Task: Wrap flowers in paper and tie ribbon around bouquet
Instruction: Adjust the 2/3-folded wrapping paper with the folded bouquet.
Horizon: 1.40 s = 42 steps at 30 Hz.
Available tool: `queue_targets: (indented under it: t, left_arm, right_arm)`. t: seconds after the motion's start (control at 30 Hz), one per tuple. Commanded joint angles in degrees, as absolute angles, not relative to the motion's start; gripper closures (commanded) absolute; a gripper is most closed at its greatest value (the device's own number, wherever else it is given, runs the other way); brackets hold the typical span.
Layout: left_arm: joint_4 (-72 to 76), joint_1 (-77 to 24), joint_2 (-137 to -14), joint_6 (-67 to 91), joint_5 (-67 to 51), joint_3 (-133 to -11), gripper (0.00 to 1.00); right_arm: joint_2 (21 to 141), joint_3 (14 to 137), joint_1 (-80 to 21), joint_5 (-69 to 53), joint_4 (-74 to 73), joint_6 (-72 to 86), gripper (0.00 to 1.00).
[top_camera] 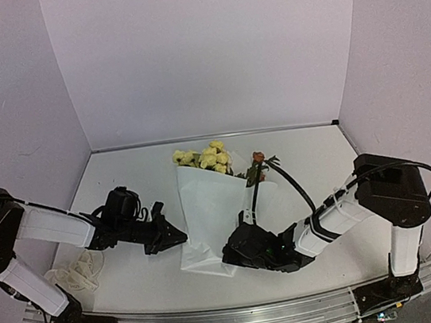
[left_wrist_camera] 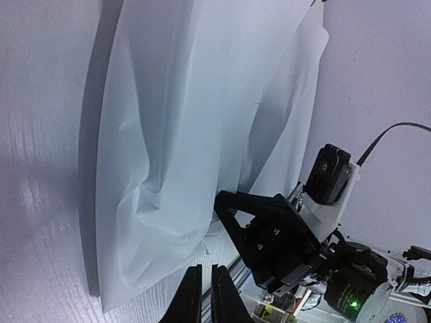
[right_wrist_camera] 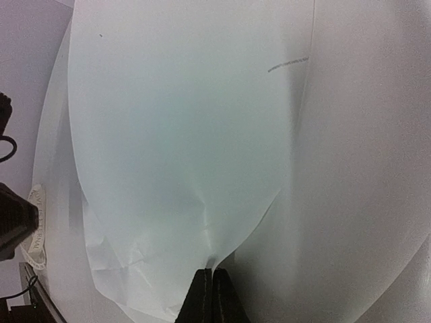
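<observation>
Left gripper (left_wrist_camera: 207,297) slightly open, holds nothing, tips just beside paper (top_camera: 209,210) edge. Right gripper (right_wrist_camera: 212,291) shut tight, tips touching paper bottom; can't tell if pinching it. Flowers (top_camera: 205,159) poke out far end, past both grippers. Ribbon (top_camera: 75,274) left of left gripper.

stems of flowers (top_camera: 209,159) unseen (inside paper (top_camera: 206,211))

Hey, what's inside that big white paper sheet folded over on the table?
Pale yellow blooms and one orange-brown bloom poke out the far end; everything lower down is covered by the white paper sheet.
</observation>
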<state>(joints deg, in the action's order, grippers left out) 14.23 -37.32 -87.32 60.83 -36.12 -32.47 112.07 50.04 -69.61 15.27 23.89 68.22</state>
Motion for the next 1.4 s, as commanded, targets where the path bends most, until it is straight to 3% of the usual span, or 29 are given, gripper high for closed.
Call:
queue_targets:
  t: [0.0,0.37,0.43,0.5,0.6,0.73,0.97,1.37]
  left_arm:
    - [29.4,-39.0,-91.2,68.9,-36.9,-28.6,0.93]
    - [25.8,-41.5,-98.6,69.7,-31.1,-25.9,1.0]
    - [22.1,-41.5,-99.0,68.2,-30.1,-26.3,1.0]
    - [19.2,-41.5,-98.8,66.8,-30.0,-26.2,1.0]
    - [14.5,-41.6,-98.5,63.8,-30.1,-26.4,1.0]
    - [9.9,-42.9,-98.5,60.7,-29.6,-26.5,1.0]
    - [7.2,-44.9,-98.8,58.8,-29.3,-25.2,1.0]
    - [0.7,-45.0,-97.2,56.7,-28.3,-26.1,1.0]
  right_arm:
    - [111.0,50.5,-70.2,18.6,22.8,67.7,1.0]
    - [108.3,51.5,-70.4,17.5,19.6,63.7,1.0]
    - [106.5,51.4,-70.4,17.0,18.1,61.5,0.88]
    - [103.4,51.7,-70.0,16.5,16.5,57.3,0.65]
    - [99.3,56.3,-68.8,13.3,9.1,48.5,0.45]
    - [99.2,64.5,-64.3,3.9,1.5,37.5,0.33]
    - [110.7,84.8,-55.2,-11.4,-9.2,25.6,0.3]
    - [132.0,115.4,-46.2,-19.1,-20.6,21.0,0.25]
